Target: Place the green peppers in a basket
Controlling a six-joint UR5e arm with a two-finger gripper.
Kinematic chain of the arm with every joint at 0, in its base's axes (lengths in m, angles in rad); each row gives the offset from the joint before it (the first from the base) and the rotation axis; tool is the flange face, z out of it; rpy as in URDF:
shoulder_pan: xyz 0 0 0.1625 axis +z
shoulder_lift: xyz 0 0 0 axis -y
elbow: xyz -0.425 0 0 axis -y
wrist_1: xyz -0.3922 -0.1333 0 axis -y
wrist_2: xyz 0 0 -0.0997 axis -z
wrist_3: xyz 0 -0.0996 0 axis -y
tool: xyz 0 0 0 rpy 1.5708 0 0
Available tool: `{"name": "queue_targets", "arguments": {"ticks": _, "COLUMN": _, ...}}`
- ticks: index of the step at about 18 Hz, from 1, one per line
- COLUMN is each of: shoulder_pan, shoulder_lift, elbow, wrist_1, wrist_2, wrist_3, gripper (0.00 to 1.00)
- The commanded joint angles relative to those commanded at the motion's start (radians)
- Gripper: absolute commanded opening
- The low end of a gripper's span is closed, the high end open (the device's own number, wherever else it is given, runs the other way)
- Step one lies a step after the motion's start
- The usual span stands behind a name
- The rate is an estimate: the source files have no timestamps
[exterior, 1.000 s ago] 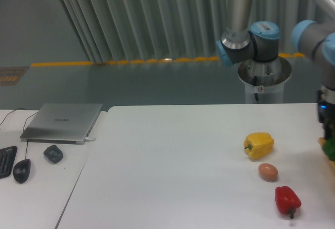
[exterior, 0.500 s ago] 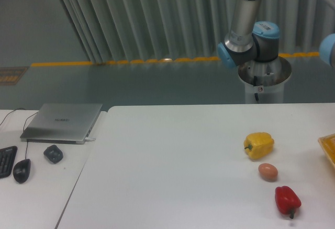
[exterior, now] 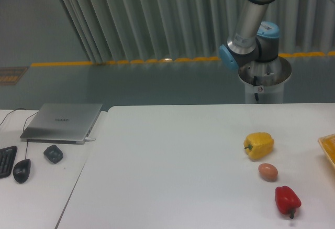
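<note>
- Red pepper: lay nearest the viewer on the white table, toward the right, its stem pointing down toward the front edge.
- Brown egg: rested just behind the red pepper, apart from it.
- Yellow pepper: sat just beyond the egg, its stem end turned to the left.
- Basket: only a pale-rimmed, yellow-orange corner showed at the right border of the frame, level with the yellow pepper and well apart from it. Its interior was cut off by the frame edge.
- Green pepper: could not be seen anywhere in the view; whether it lay in the basket could not be told.
- Side desk, left: a black mouse and the corner of a keyboard lay at the front, a small dark object just behind them, and a closed silver laptop farther back, with a thin cable running off to the left.
- Robot arm: stood behind the far edge of the table on a pale pedestal; its grey link with blue joints rose toward the top right and left the frame.
- Gripper: lay outside the frame, so the spread of its jaws, and whether they held anything, could not be told.
- Background: a grey floor with a yellow line and a wall of vertical grey slats.
</note>
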Motion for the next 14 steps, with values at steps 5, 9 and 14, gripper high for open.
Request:
{"name": "queue_targets", "arguments": {"ticks": 5, "shoulder_pan": -0.049, "shoulder_lift": 0.006, "elbow": 0.012, "wrist_1": -0.002, "wrist_2": 0.011, "wrist_3": -0.012, "gripper": 1.00}}
{"name": "queue_targets", "arguments": {"ticks": 9, "shoulder_pan": -0.075, "shoulder_lift": 0.023, "elbow": 0.005, "wrist_1": -0.009, "wrist_2": 0.002, "wrist_3": -0.043, "gripper": 1.00}}
{"name": "queue_targets", "arguments": {"ticks": 14, "shoulder_pan": -0.118, "shoulder_lift": 0.063, "elbow": 0.003, "wrist_1": -0.099, "wrist_2": -0.003, "wrist_3": -0.045, "gripper": 1.00}}
